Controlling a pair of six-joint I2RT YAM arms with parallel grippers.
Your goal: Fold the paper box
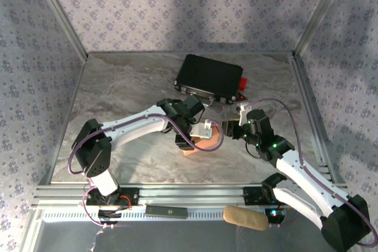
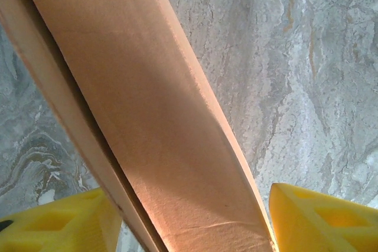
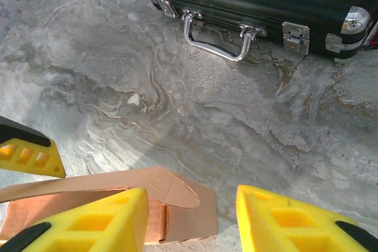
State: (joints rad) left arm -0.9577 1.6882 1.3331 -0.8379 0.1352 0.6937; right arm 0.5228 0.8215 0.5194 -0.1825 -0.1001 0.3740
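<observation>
The paper box [image 1: 207, 142] is a salmon-orange cardboard piece, partly folded, lying mid-table between the two arms. In the left wrist view a long panel of the paper box [image 2: 159, 116] runs between the yellow fingers [image 2: 53, 222], reaching both pads. My left gripper [image 2: 189, 222] is part open astride it; from above, the left gripper [image 1: 185, 140] comes down on the box's left end. My right gripper [image 1: 229, 129] is just right of the box. In the right wrist view the right gripper [image 3: 192, 222] is open, with the rounded end flap of the paper box [image 3: 177, 196] just ahead of its left finger.
A black hard case [image 1: 209, 78] with metal latches and a handle [image 3: 215, 39] lies at the back of the marble table [image 1: 118, 98], a red item [image 1: 242, 84] at its right end. A tan roll [image 1: 245, 218] rests on the front rail. Patterned walls enclose the table.
</observation>
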